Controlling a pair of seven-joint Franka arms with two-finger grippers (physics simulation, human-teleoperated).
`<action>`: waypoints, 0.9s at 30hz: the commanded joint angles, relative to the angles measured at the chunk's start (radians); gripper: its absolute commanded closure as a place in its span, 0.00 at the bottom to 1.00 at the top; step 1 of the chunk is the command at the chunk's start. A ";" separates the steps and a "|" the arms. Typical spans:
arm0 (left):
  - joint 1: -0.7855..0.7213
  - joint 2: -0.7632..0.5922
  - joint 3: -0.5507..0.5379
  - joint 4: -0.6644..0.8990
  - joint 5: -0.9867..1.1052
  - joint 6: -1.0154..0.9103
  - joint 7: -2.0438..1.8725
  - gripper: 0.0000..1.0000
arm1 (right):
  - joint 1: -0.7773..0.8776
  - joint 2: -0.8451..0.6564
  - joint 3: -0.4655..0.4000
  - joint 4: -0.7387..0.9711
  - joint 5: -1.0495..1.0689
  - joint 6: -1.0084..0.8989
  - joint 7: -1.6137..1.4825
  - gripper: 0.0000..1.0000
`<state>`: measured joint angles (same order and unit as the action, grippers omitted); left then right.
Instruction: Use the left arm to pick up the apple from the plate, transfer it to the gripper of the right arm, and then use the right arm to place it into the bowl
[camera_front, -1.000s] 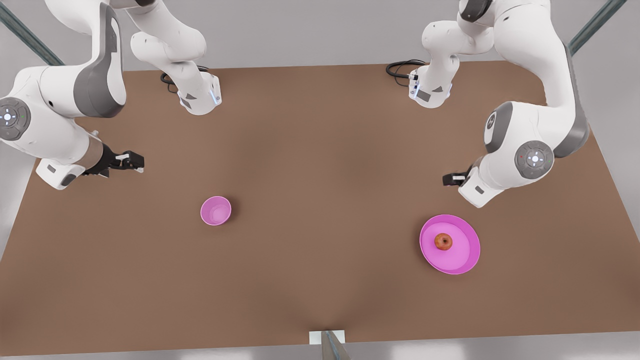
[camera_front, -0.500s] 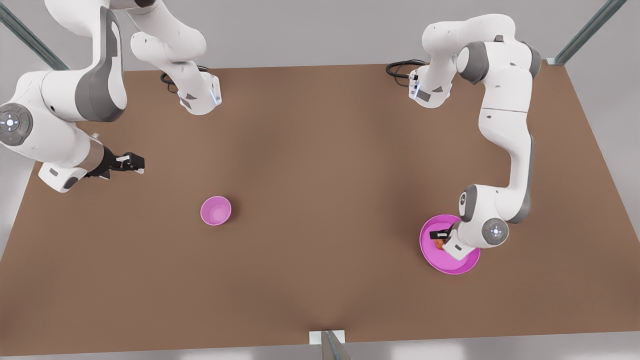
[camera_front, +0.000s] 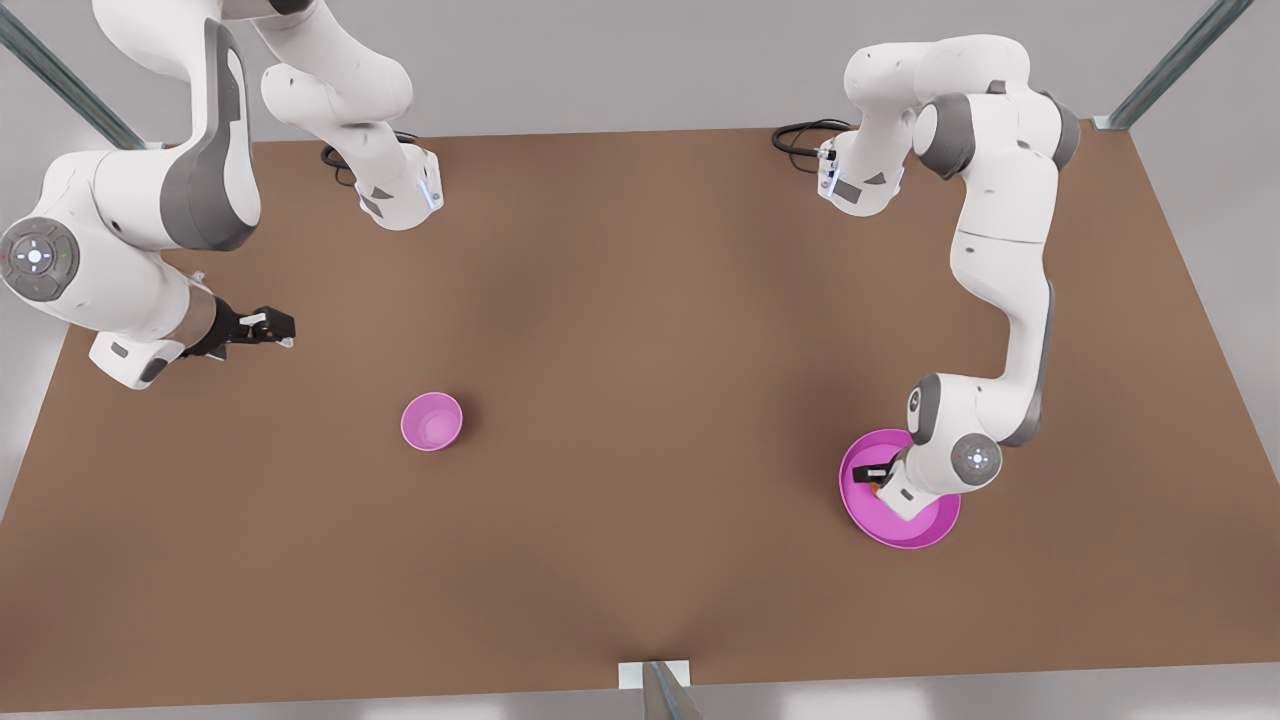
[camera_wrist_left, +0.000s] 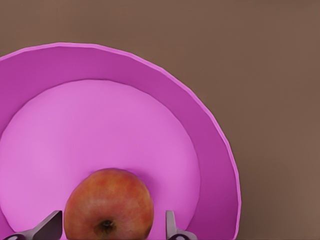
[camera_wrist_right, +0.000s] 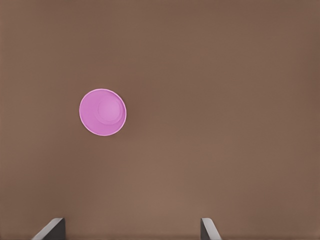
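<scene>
The red-orange apple (camera_wrist_left: 108, 205) lies on the magenta plate (camera_wrist_left: 100, 120), which sits at the front view's right (camera_front: 905, 530). My left gripper (camera_front: 878, 478) is down over the plate, open, with its fingertips (camera_wrist_left: 171, 224) on either side of the apple (camera_front: 876, 489) and a small gap on each side. In the front view the wrist hides most of the apple. The small pink bowl (camera_front: 432, 421) stands left of centre in the front view. My right gripper (camera_front: 278, 328) hangs open above the table beyond the bowl (camera_wrist_right: 102, 112) and waits, holding nothing.
The brown table (camera_front: 640, 400) carries both arm bases (camera_front: 400, 195) at its far edge, with black cables beside them. A small white bracket (camera_front: 655, 675) sits at the near edge. Open tabletop lies between bowl and plate.
The left arm has swung down from above the table onto the plate and lowered its open fingers around the apple. The right arm shifted only slightly.
</scene>
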<state>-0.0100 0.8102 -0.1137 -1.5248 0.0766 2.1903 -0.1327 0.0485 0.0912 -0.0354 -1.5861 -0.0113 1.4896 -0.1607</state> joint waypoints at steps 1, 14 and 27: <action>-0.001 0.001 0.000 0.000 0.002 0.023 0.019 0.00 | 0.001 -0.001 0.000 0.000 0.001 0.000 -0.019 0.00; 0.005 0.015 0.000 0.000 0.002 0.049 0.019 0.11 | 0.001 0.004 0.000 -0.003 0.001 0.001 -0.020 0.00; 0.007 0.011 -0.001 0.002 0.000 0.049 0.019 0.31 | 0.007 0.012 0.000 -0.008 0.001 0.006 -0.020 0.00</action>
<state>-0.0031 0.8233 -0.1147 -1.5241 0.0801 2.2397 -0.1196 0.0550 0.1021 -0.0350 -1.5945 -0.0113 1.4949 -0.1761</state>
